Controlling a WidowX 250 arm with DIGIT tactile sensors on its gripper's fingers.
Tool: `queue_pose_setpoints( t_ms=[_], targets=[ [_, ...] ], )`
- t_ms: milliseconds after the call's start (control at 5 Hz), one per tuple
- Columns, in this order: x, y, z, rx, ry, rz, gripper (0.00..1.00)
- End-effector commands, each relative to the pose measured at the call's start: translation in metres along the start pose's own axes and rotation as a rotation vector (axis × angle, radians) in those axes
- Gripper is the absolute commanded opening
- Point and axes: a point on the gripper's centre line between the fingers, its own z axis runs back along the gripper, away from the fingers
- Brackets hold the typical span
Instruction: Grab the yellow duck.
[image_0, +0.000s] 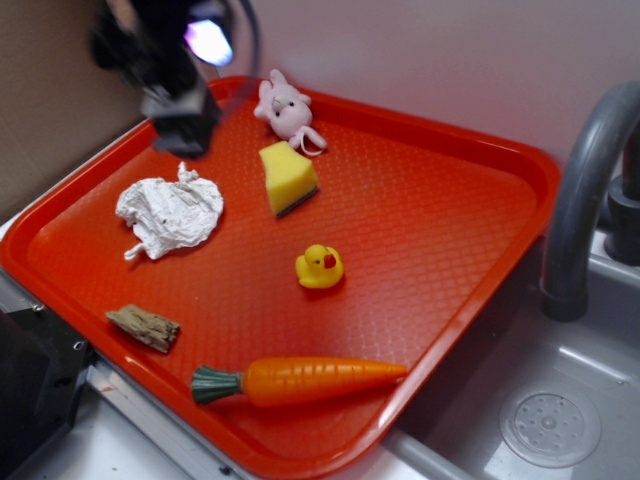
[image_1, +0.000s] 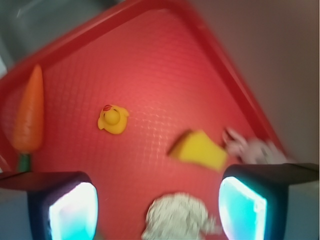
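There's our yellow duck (image_0: 319, 267), sitting upright near the middle of the red tray (image_0: 450, 230), nothing touching it. Just behind it, toward the wall, sits the yellow sponge (image_0: 288, 178), and that's the trap: same colour, bigger, and closer to where we are. Past the sponge a pink plush bunny (image_0: 286, 108) rests against the tray's back rim. Off to one side lies a crumpled white paper (image_0: 170, 213), nearer the front a scrap of wood (image_0: 145, 328), and along the front rim a toy carrot (image_0: 300, 381).

Our gripper (image_0: 180, 125) hangs high over the tray's back corner, blurred in the exterior view, well apart from the duck. In the wrist view we see both fingers (image_1: 70, 210) spread wide with nothing between them, so we're open and empty, with the duck up ahead and the paper directly below us.

So what could spoil this? We judge the sponge lies roughly between us and the target; a low approach could nudge it or snag the paper. And that duck looks glossy and rounded, so an off-centre pinch could squirt it out sideways across the tray. We want to come down centred over its body.
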Motion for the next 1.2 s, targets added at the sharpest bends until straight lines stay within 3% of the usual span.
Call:
queue_pose_setpoints(
  t_ms=[0, 400, 600, 800, 1000],
  targets=[
    [0.03, -0.036, -0.062, -0.078, 0.017, -0.433, 1.0],
    [0.025, -0.05, -0.096, -0.121, 0.084, -0.454, 1.0],
    [0.026, -0.056, -0.11, -0.15, 0.058, -0.426, 1.0],
    [0.031, -0.059, -0.12, -0.169, 0.029, -0.366, 0.0],
    [0.036, -0.06, -0.124, -0.187, -0.006, -0.354, 0.0]
  ],
)
